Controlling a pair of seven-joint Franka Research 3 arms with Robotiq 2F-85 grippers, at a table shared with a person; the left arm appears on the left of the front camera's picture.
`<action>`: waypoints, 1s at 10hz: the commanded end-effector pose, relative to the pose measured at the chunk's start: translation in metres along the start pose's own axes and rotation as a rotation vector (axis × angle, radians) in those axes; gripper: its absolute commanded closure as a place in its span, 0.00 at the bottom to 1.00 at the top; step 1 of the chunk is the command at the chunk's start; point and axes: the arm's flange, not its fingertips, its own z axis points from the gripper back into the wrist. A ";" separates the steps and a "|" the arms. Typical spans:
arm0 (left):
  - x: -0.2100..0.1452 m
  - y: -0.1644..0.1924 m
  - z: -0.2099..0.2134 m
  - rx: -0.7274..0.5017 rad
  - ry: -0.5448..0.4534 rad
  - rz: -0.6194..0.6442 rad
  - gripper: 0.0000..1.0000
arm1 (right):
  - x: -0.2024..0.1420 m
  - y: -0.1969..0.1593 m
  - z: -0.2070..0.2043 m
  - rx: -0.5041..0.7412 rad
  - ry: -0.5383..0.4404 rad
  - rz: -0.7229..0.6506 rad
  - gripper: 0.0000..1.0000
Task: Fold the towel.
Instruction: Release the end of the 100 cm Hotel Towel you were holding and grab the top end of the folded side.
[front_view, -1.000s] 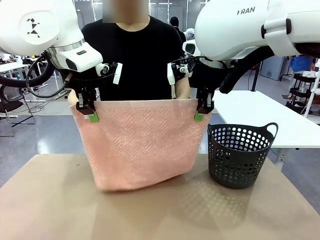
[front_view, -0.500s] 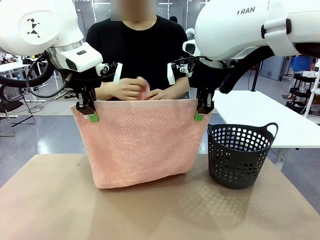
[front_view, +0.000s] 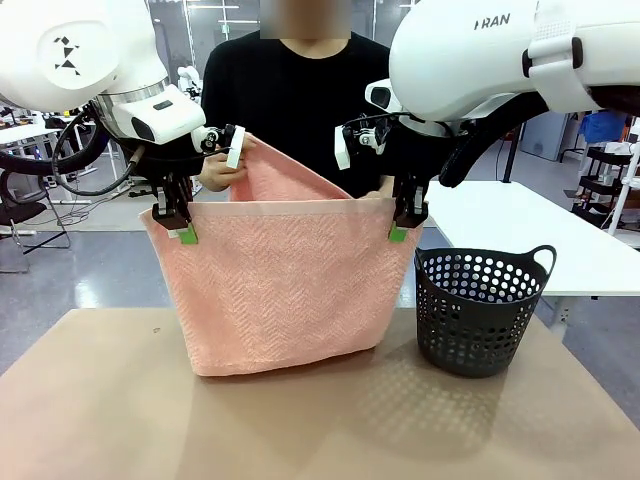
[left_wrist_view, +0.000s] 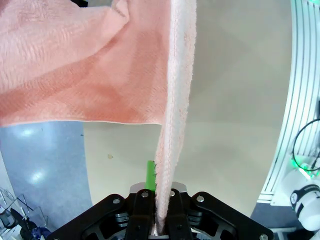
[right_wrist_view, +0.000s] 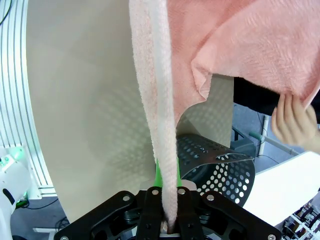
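Plainly the towel (front_view: 285, 290) is soft, light and limp — hanging from its top corners, where the left gripper (front_view: 178, 226) and right gripper (front_view: 403, 224) clench it firmly.

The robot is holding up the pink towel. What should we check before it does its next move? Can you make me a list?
1. Left gripper shut on its top corner of the towel: ok.
2. Right gripper shut on the other top corner: ok.
3. Towel's top edge level between the two grippers: ok.
4. Person's hand has hold of the back part of the towel, lifted above the top edge: ok.
5. Towel's bottom edge off the table: cannot tell; it hangs right down at the tabletop.
6. Basket apart from the towel: cannot tell; it stands close beside the towel's edge.
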 end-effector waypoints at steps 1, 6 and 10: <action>-0.001 0.001 0.001 0.007 0.008 -0.003 1.00 | -0.001 0.000 0.001 -0.004 0.004 0.001 1.00; -0.001 0.001 0.001 0.007 0.008 -0.003 1.00 | -0.001 0.000 0.001 -0.004 0.004 0.001 1.00; -0.001 0.001 0.001 0.007 0.008 -0.003 1.00 | -0.001 0.000 0.001 -0.004 0.004 0.001 1.00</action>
